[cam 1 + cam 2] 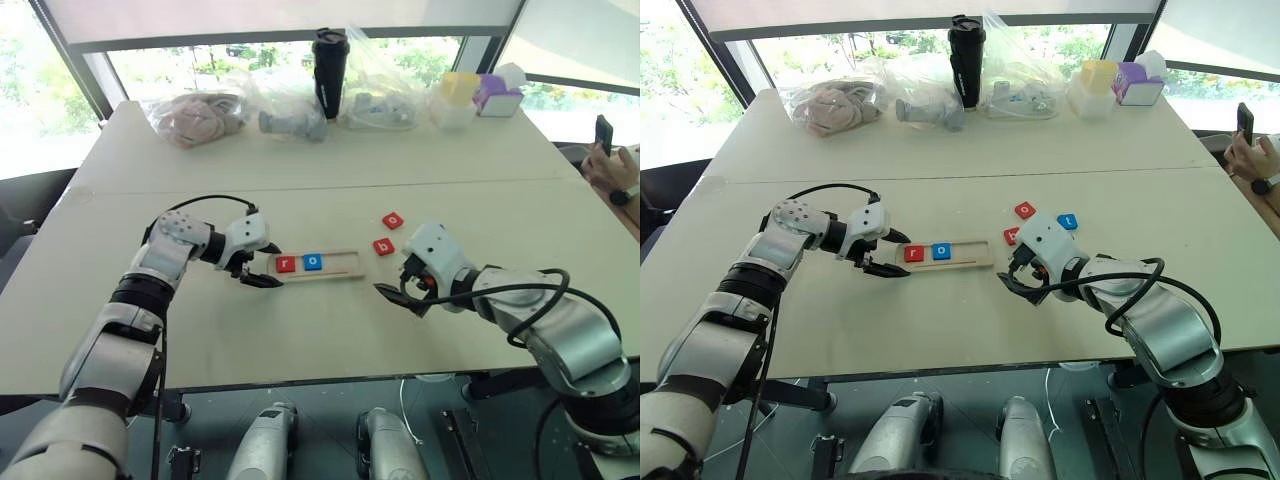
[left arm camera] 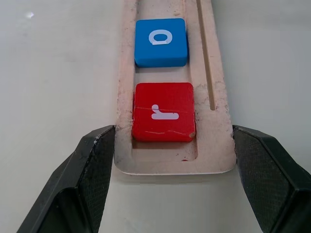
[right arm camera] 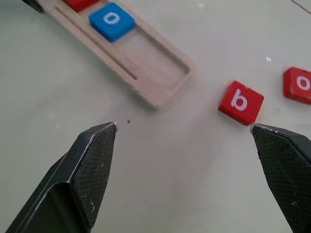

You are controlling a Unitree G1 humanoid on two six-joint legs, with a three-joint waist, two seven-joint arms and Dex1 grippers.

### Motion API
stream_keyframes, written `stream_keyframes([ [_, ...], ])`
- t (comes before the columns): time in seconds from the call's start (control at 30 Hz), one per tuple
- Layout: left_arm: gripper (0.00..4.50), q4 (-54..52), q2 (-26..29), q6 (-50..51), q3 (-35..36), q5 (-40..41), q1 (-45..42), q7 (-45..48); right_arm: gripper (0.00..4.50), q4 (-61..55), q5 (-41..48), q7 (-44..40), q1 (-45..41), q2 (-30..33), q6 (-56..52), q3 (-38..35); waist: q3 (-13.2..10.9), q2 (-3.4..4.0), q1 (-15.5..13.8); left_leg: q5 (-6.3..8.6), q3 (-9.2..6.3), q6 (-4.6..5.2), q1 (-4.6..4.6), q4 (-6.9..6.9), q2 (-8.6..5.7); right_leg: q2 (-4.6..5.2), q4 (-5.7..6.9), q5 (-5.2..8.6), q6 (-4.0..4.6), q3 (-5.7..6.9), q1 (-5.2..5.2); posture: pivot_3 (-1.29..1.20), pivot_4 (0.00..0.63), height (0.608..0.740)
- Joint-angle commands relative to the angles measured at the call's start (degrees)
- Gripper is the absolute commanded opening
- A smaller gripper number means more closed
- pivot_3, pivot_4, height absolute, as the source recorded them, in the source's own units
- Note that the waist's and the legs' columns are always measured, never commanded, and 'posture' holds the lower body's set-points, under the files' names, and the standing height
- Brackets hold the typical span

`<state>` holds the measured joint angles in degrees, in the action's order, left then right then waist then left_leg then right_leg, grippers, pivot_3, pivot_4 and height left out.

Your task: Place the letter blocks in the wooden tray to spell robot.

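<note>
Two tiles in: red r (image 2: 163, 111) and blue o (image 2: 161, 41) sit at the wooden tray (image 1: 345, 265)'s left end, mid-counter. Left tool (image 2: 172, 170) clamps the tray end. Right tool (image 3: 187, 170) is apart, empty. You'd grab red b (image 3: 240, 102) next; another tile, probably o (image 3: 300, 85), lies beside it.

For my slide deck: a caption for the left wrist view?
Two black fingers flank the pale wooden tray end, holding red r tile and blue o tile.
</note>
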<state>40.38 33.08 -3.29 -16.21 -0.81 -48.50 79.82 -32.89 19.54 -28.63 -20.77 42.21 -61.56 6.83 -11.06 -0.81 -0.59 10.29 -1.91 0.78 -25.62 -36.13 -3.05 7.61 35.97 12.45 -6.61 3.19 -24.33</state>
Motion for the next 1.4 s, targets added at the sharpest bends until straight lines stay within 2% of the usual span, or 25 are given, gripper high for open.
stream_keyframes([
  [0.03, 3.15, -5.0, 2.0, -0.3, 0.3, 0.3, 1.9, 1.9, 4.5, 0.7, -0.9, -0.2, 0.2, 0.7, 2.6, -2.3, 0.0, 0.0, -0.1, 0.0, 0.0, 0.0, 0.0, -0.01, 0.0, 0.0, 0.0, 0.0, 0.0, 0.0, 0.0, 0.0, 0.15, 0.74],
  [0.2, 3.15, -9.6, 3.3, 2.2, 0.7, 0.5, 4.3, 1.2, 4.5, 3.1, -1.7, -0.1, 0.4, 0.1, 4.4, -2.7, 0.0, 0.0, -0.2, 0.0, -0.02, 0.0, -0.01, -0.05, 0.0, 0.02, -0.01, 0.07, 0.14, 0.0, 0.03, 0.0, 0.15, 0.74],
  [0.3, 3.15, -12.4, 3.4, 5.0, 1.1, 1.2, 6.4, 0.4, 4.5, 7.9, -2.5, 2.7, -2.0, -3.6, 5.0, -3.5, 0.0, 0.0, -0.1, 0.0, -0.02, 0.0, 0.0, -0.04, 0.0, 0.02, -0.04, 0.09, 0.16, -0.01, 0.06, 0.0, 0.15, 0.74],
  [0.37, 4.24, -14.1, 3.5, 7.3, 1.4, 2.1, 7.5, 0.8, 4.5, 11.7, -3.2, 5.3, -4.5, -6.9, 4.4, -3.8, 0.0, 0.01, 0.0, 0.0, -0.01, 0.0, 0.02, -0.04, 0.0, 0.01, -0.02, 0.08, 0.15, -0.02, 0.04, 0.0, 0.15, 0.74],
  [0.4, 4.46, -14.8, 3.5, 8.1, 1.4, 2.3, 7.7, 0.8, 4.5, 12.7, -3.5, 5.9, -5.1, -7.7, 4.2, -3.8, 0.0, 0.01, 0.0, 0.0, -0.01, 0.0, 0.01, -0.03, 0.0, 0.0, -0.01, 0.07, 0.15, -0.02, 0.02, 0.0, 0.15, 0.74],
  [0.57, 4.46, -17.0, 5.3, 8.2, 1.6, -0.1, 9.1, -2.4, 4.5, 19.2, -4.9, 11.1, -9.6, -15.0, 1.2, -3.4, 0.0, 0.02, 0.0, 0.0, -0.02, 0.0, 0.02, 0.01, 0.0, -0.03, 0.04, 0.0, 0.02, -0.03, -0.03, 0.0, 0.15, 0.74],
  [0.7, 4.46, -20.7, 8.1, 10.8, 3.7, 1.8, 10.4, -2.5, 4.5, 23.7, -6.3, 13.6, -11.6, -19.1, 0.3, -2.9, 0.0, 0.03, 0.0, 0.0, -0.01, 0.0, 0.02, 0.03, 0.0, -0.03, 0.06, 0.0, 0.02, -0.04, -0.05, 0.0, 0.15, 0.74],
  [0.83, 4.46, -31.0, 12.1, 19.6, 9.2, 7.6, 13.9, -3.0, 4.5, 27.0, -7.1, 16.0, -13.0, -22.6, -1.0, -3.9, 0.0, 0.06, 0.6, 0.0, -0.01, 0.0, 0.01, 0.06, 0.0, -0.06, 0.1, 0.0, 0.02, -0.09, -0.12, 0.0, 0.15, 0.74],
  [0.93, 4.46, -43.2, 12.1, 34.6, 17.7, 18.3, 17.2, -6.8, 4.5, 28.4, -8.1, 16.8, -12.8, -23.2, -0.4, -3.5, 0.0, 0.06, 0.8, 0.0, -0.03, -0.01, 0.01, 0.11, 0.0, -0.05, 0.09, 0.01, 0.02, -0.09, -0.12, 0.0, 0.15, 0.74],
  [1.07, 4.5, -55.7, 14.7, 43.3, 22.8, 23.0, 25.4, -10.8, 2.59, 30.2, -8.2, 17.8, -13.6, -25.2, 0.1, -4.3, 0.0, 0.08, 1.5, 0.0, -0.04, -0.01, 0.08, 0.11, -0.03, -0.04, 0.04, 0.02, 0.01, -0.11, -0.04, 0.0, 0.15, 0.74],
  [1.13, 4.5, -58.6, 15.7, 45.1, 23.7, 24.0, 27.8, -12.6, 1.51, 30.7, -8.4, 18.1, -13.9, -25.8, 0.0, -4.3, 0.0, 0.09, 1.6, 0.0, -0.02, -0.01, 0.2, 0.19, -0.02, -0.05, 0.08, 0.03, 0.04, -0.14, 0.0, 0.0, 0.15, 0.74],
  [1.17, 4.5, -59.4, 16.0, 45.6, 24.3, 24.3, 28.7, -13.5, 1.16, 30.6, -8.5, 18.2, -14.0, -26.0, -0.4, -4.1, 0.0, 0.09, 1.6, 0.0, -0.02, -0.02, 0.22, 0.19, 0.0, -0.09, 0.12, 0.06, 0.1, -0.14, -0.02, 0.0, 0.15, 0.74],
  [1.4, 4.5, -63.0, 17.1, 46.8, 24.0, 26.6, 30.5, -17.1, 1.17, 21.9, -9.6, 20.6, -13.4, -24.5, -6.7, -7.0, 0.0, 0.11, 1.2, -0.02, -0.06, -0.08, 0.2, 0.14, 0.13, -0.24, 0.07, 0.11, 0.31, -0.16, -0.05, 0.0, 0.15, 0.74],
])
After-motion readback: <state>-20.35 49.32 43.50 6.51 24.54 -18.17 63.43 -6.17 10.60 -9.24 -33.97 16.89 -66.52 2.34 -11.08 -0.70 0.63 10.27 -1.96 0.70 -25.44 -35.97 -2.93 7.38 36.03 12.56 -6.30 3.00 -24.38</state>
